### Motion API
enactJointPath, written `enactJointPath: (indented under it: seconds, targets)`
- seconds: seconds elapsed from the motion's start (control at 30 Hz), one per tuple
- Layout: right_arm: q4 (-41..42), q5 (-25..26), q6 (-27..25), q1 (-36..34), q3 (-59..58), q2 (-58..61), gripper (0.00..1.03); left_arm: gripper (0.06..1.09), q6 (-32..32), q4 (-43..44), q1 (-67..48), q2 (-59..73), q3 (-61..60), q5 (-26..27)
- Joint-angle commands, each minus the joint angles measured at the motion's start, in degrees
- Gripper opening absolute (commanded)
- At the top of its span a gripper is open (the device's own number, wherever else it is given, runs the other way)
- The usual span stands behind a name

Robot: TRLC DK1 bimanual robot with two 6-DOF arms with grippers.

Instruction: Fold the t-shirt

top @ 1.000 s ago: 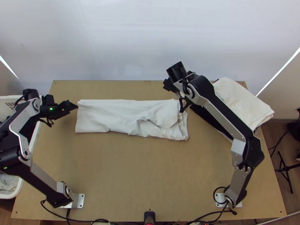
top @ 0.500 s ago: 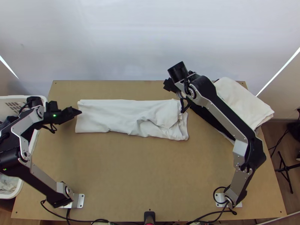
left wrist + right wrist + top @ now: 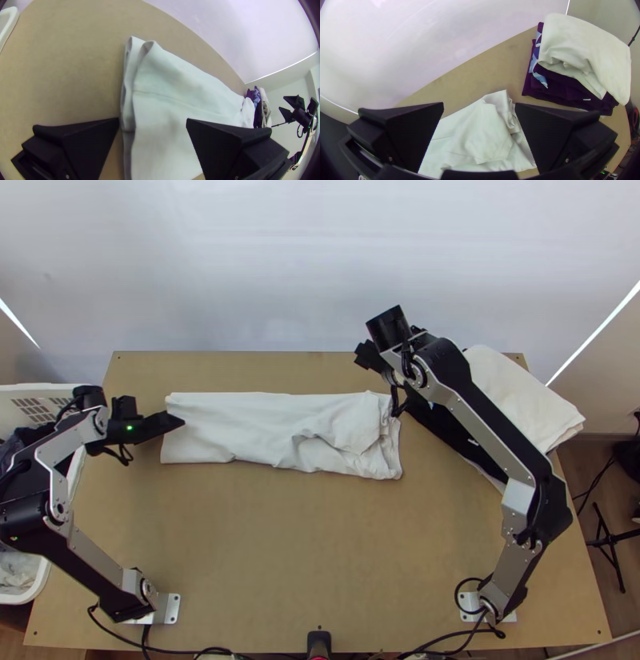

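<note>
We poise our left gripper [image 3: 153, 121], parted and empty, at one end of the t-shirt [image 3: 248, 426] lying stripwise on the table [image 3: 280, 556], likely to pinch it, while our right gripper [image 3: 479, 106], likewise parted, hangs near the rumpled end.

The shirt [image 3: 232, 424] is matt white cloth, smooth toward the left and rumpled toward the right. Beneath it, the table [image 3: 304, 556] is smooth, dull wood. At far right, the clothes pile [image 3: 524, 400] is matt cloth. Silvery links [image 3: 96, 554] look like satin metal; the black fingers [image 3: 415, 135] are matt and finely ribbed. The left basket [image 3: 24, 390] is smooth plastic.
</note>
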Motion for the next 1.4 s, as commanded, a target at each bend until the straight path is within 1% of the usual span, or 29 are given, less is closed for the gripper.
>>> enactJointPath:
  seconds: [0.0,0.27,0.3,0.33,0.37,0.4,0.47,0.5,0.6,0.7,0.77,0.87,0.97,1.03,1.13,1.23,1.37]
  targets:
    - [0.12,0.08,-0.06,-0.32,-0.07,-0.08,0.99,1.03,-1.97,0.11,-3.60,0.40,-0.24,-0.78]
    - [0.21,0.00,0.02,-1.72,0.02,-0.08,0.99,1.03,-5.84,0.29,-12.56,-0.48,-0.68,-0.78]
    - [0.21,0.00,0.02,-1.81,-0.07,-0.08,0.99,1.00,-6.01,0.46,-13.79,-0.39,-0.85,-0.78]
    - [0.21,0.00,0.02,-1.81,-0.07,-0.08,0.99,0.91,-6.28,1.17,-14.58,-0.30,-1.29,-0.78]
    - [0.21,0.00,0.02,-1.90,-0.07,-0.25,0.99,0.81,-6.63,2.31,-15.29,-0.22,-1.82,-1.39]
    - [0.21,0.00,0.02,-2.07,-0.07,-0.43,0.99,0.65,-7.68,4.33,-15.64,-0.39,-2.52,-3.33]
    - [0.21,0.08,-0.06,-2.69,-0.42,-1.04,0.99,0.16,-10.23,9.78,-14.50,-1.45,-4.11,-6.49]
    - [0.21,0.08,-0.06,-3.22,-0.59,-1.57,0.99,0.10,-11.46,11.28,-13.09,-1.71,-4.19,-8.07]
    - [0.21,0.00,-0.33,-4.80,-1.74,-2.80,0.99,0.09,-10.94,10.22,-6.23,-2.50,-2.52,-8.07]
    - [0.21,-0.09,-0.42,-6.29,-3.06,-4.03,0.99,0.09,-6.89,5.30,1.76,-3.12,0.82,-7.90]
    - [0.21,-0.18,-0.42,-6.91,-3.85,-4.65,0.99,0.09,-3.02,0.73,6.42,-3.03,3.63,-7.63]
    - [0.65,-0.44,-0.42,-7.08,-5.25,-5.17,0.99,0.09,-0.12,-4.98,11.61,-3.21,8.46,-7.19]
    - [1.26,-0.53,-0.24,-6.91,-6.66,-5.70,0.99,0.09,1.46,-10.96,13.89,-3.82,13.03,-7.19]
    - [1.44,-0.53,0.02,-6.56,-7.27,-5.88,0.99,0.09,1.46,-14.48,13.01,-5.93,14.53,-7.19]
    - [1.79,-0.44,0.11,-6.47,-7.98,-6.05,0.99,0.09,0.84,-19.05,6.77,-11.03,14.35,-7.46]
    - [1.79,-0.44,0.11,-6.73,-7.98,-6.58,0.99,0.09,-1.79,-21.24,-2.37,-15.25,14.44,-9.92]
    - [1.79,-0.44,-0.15,-7.96,-8.24,-8.43,0.99,0.09,-4.69,-23.71,-14.32,-17.27,16.11,-14.23]
